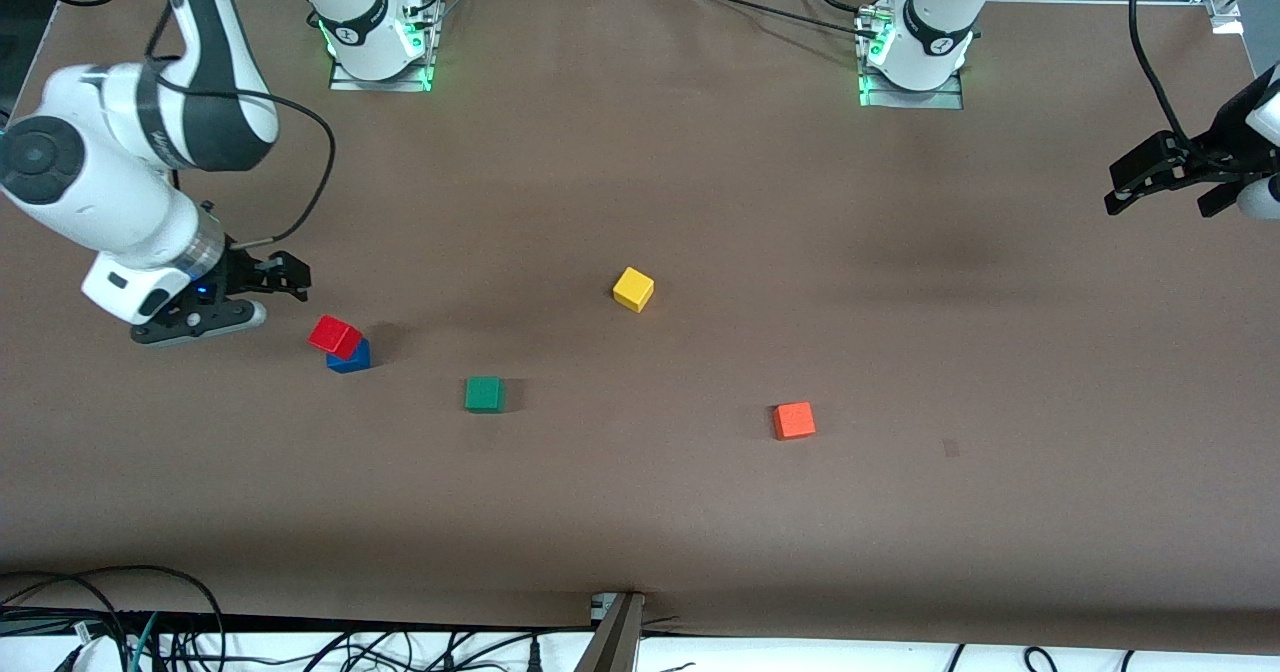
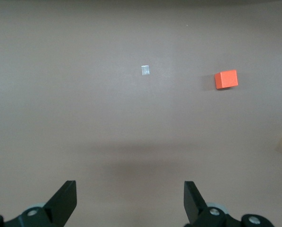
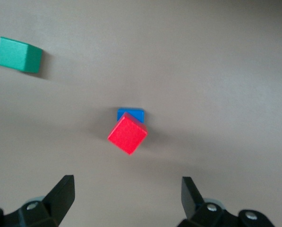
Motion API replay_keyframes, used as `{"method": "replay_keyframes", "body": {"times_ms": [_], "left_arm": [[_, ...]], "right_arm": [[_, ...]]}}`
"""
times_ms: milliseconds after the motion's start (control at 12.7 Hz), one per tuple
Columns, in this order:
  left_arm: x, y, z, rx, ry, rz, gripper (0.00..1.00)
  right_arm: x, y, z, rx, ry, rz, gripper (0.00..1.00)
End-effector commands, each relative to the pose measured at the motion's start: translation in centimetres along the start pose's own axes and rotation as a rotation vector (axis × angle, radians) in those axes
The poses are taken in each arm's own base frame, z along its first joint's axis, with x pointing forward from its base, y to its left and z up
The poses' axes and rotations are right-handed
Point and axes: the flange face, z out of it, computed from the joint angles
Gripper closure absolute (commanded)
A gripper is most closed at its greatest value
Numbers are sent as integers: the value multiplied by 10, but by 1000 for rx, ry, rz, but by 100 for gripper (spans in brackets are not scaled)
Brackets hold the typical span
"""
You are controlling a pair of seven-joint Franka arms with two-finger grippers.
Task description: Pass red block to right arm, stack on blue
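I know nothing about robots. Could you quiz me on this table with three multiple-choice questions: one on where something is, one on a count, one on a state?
1. Where is the red block?
A. on the blue block
B. on the green block
C. in the right gripper

2. How many blocks are on the table?
A. three
B. five
C. seven

3. What is the left gripper holding?
A. the yellow block
B. the orange block
C. nothing

Answers: 1 A, red sits askew on blue; 2 B, red, blue, green, yellow, orange; 3 C, its fingers are open with nothing between them, at the left arm's end of the table.
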Motion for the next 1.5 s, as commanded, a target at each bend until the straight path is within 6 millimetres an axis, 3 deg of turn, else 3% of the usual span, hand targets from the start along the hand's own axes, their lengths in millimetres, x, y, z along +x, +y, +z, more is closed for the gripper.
{"method": "replay_keyframes", "body": {"times_ms": [0,316,632,869,1027,1185,1422], "left_arm": [[3,1,-7,-7,-7,0,0],[2,1,-7,-7,-8,-3,0],[2,1,-7,-10,-8,-6,0],[2,0,-7,-16,-8,-7,0],[2,0,-7,-16,-8,-7,0],[2,0,-6,-16,-10,-7,0],[2,1,-6,-18,-10,-7,0]], "right_arm": [[5,2,-34,-3,-52,15,0],[2,4,-100,0,-95,23,0],[-25,5,-126,21,-155,25,0],[-39,30,-152,29,-91,63,0],[-47,36,-167,22,-53,72,0],[-50,16,-171,18,-87,44,0],[-52,9,-166,27,-131,141,0]]}}
